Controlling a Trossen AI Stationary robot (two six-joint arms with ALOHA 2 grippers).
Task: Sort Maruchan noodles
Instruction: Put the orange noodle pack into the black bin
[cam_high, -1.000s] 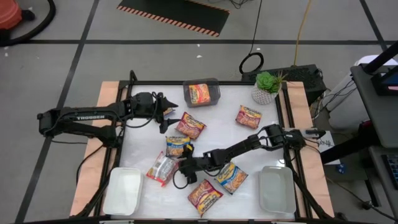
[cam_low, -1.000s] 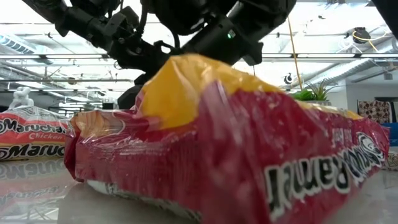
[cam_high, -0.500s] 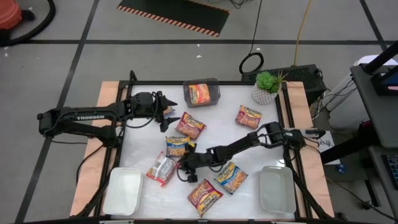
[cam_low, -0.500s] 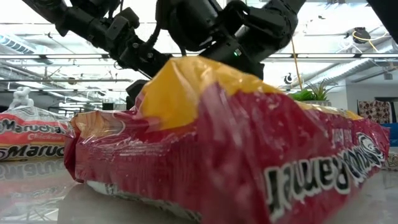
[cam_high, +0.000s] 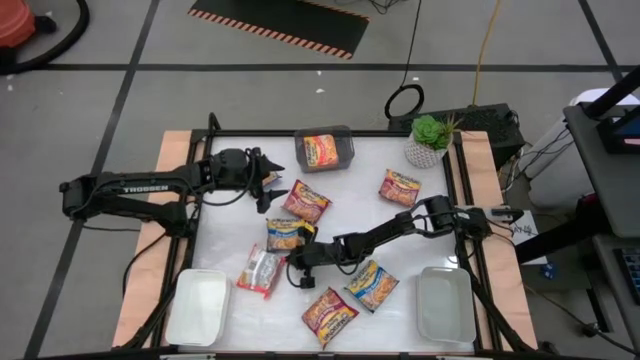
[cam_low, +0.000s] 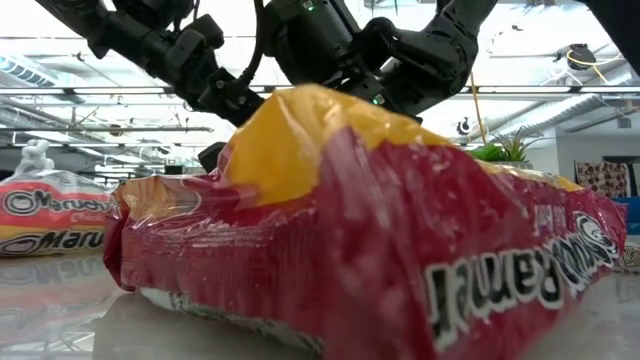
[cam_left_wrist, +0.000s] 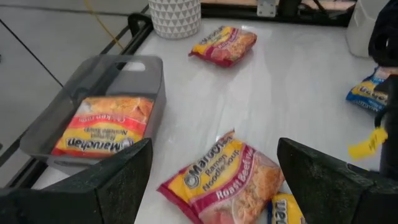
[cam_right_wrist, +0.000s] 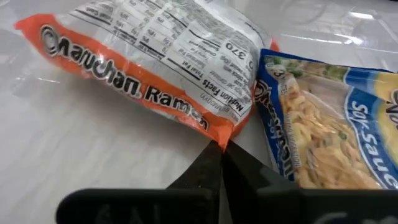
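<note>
Looking straight down, the right gripper (cam_high: 300, 262) is seen at table centre, the orange packet (cam_high: 262, 271) at its 8 o'clock. Through the right wrist camera, its fingertips (cam_right_wrist: 219, 163) are clenched, pinching that packet's (cam_right_wrist: 149, 68) corner. The left gripper (cam_high: 268, 183) is splayed wide

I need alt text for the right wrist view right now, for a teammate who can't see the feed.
The right pincer, fingers together, sits at the corner of an orange Maruchan packet lying label-side down on the white table. A blue-and-yellow packet lies right beside it, their edges meeting near the pincer tips.
</note>
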